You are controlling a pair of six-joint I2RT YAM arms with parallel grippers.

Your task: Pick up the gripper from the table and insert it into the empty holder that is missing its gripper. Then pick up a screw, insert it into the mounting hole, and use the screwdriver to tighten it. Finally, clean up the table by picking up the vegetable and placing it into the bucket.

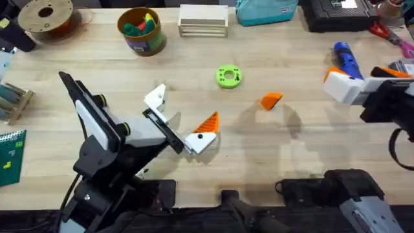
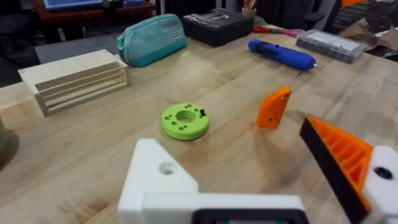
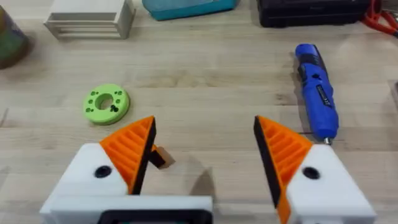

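Plainly, the gripper (image 1: pixel 272 101) lies loose on the bare wood near the middle of the table (image 1: pixel 291 168), well apart from both arms; the left wrist view shows this orange wedge (image 2: pixel 273 108) standing on its broad end, just beside the green ring (image 2: pixel 185 120). That same view shows the holder (image 2: pixel 163 180), a white finger block with an open mounting hole and no orange tip, while the other finger (image 2: pixel 351 163) of the left gripper (image 1: pixel 182 120) carries its ribbed orange pad. The two stand wide apart, gripping nothing.

From overhead, the right gripper (image 1: pixel 343 83) sits at the table's right side, close to the screwdriver (image 1: pixel 346 59). Its own camera shows both orange pads (image 3: pixel 130 148) in place and spread apart, closed on nothing, with the blue screwdriver (image 3: pixel 317 92) lying beyond them, its bit toward the claw. A small brown piece (image 3: pixel 160 157) lies just behind one pad; what it is cannot be told.

Counted: one loose wedge, one screwdriver, one green ring, one bucket (image 1: pixel 141 30) at the far edge holding green, red and yellow pieces. Beside the bucket rests a pale wooden rack (image 1: pixel 203 21), then a teal pouch (image 1: pixel 265 10) and a black case (image 1: pixel 339 14). No writing on any label is legible.
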